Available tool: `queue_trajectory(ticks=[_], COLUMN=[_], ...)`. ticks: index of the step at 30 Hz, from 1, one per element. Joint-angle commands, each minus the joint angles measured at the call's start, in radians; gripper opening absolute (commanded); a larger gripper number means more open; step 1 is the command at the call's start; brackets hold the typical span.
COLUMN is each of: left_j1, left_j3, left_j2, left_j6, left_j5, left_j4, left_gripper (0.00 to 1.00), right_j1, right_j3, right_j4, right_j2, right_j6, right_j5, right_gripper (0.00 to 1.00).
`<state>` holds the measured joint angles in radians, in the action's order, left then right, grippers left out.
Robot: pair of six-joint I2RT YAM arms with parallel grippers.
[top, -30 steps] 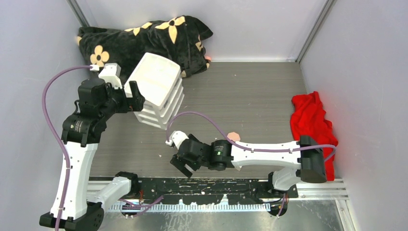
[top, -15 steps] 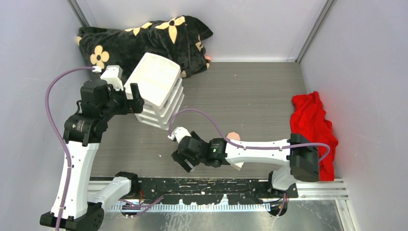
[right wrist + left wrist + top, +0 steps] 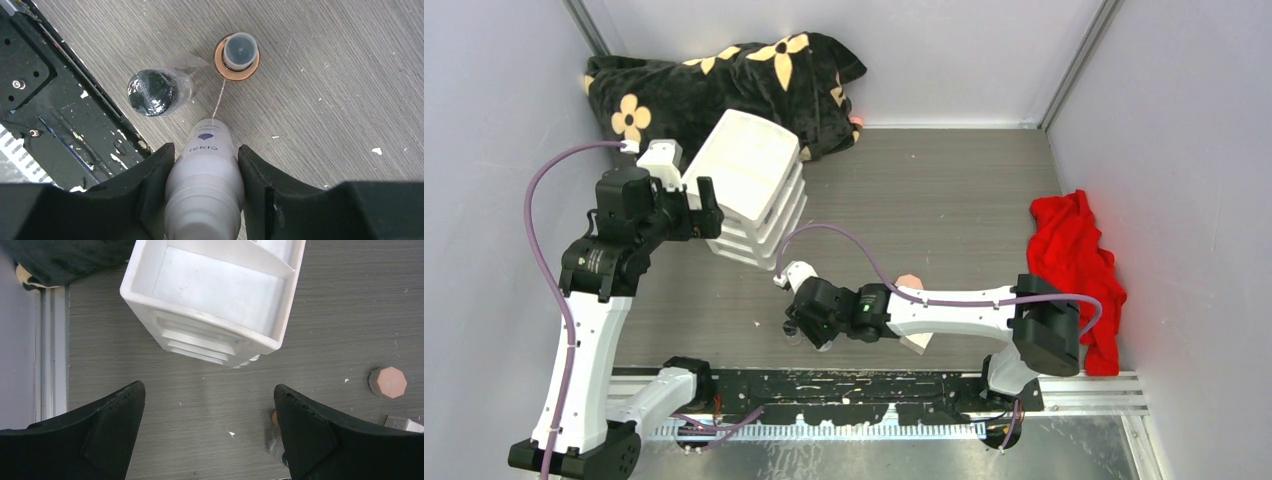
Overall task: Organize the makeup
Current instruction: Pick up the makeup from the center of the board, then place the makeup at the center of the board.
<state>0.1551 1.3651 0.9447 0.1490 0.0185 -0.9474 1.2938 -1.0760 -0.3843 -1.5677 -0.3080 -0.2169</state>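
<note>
Bottle (image 3: 205, 182), smooth white cylinder, sits pinched in right claw (image 3: 205, 148).

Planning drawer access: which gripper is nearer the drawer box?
Left: the left gripper is open beside the drawer box; right gripper is away by the near edge, gripping a white bottle.

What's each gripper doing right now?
Left gripper: open, empty.
Right gripper: closed on the white bottle.
</note>
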Motion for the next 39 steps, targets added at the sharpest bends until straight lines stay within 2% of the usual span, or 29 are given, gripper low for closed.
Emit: queue_trajectory(ticks=[1, 7, 15, 22, 29, 31, 34, 39], left_j1=[-0.008, -0.009, -0.009, -0.009, -0.01, -0.009, -0.01, -0.01], left_j3=[0.001, 0.008, 0.012, 0.026, 0.041, 0.048, 0.054, 0.057], left_j2=[-0.018, -0.017, -0.018, -0.032, -0.042, -0.043, -0.047, -0.04], left_j6=[-0.016, -0.018, -0.011, -0.013, -0.022, -0.022, -0.023, -0.04], left_j5=[0.009, 0.006, -0.018, -0.029, -0.028, -0.031, -0.035, 0.001], left_j4=[0.034, 0.03, 0.03, 0.006, -0.025, -0.03, -0.035, -0.037], left_gripper=[1.0, 1.0, 1.0, 1.0, 1.0, 1.0, 1.0, 1.0], right_j1=[-0.003, -0.006, -0.036, -0.19, -0.31, -0.341, -0.391, -0.411], right_j3=[-0.043, -0.08, -0.372, -0.761, -1.273, -1.376, -1.436, -1.324], right_j4=[-0.022, -0.12, -0.38, -0.421, -0.458, -0.444, -0.366, -0.199], right_j2=[-0.015, 0.045, 0.083, -0.026, -0.317, -0.39, -0.444, -0.429], right_j6=[-0.001, -0.002, 0.099, 0.251, 0.377, 0.395, 0.384, 0.389], right_j5=[-0.01, -0.137, -0.207, -0.168, -0.119, -0.103, -0.053, -0.012], right_gripper=[0.33, 0.28, 0.28, 0.29, 0.29, 0.3, 0.3, 0.3])
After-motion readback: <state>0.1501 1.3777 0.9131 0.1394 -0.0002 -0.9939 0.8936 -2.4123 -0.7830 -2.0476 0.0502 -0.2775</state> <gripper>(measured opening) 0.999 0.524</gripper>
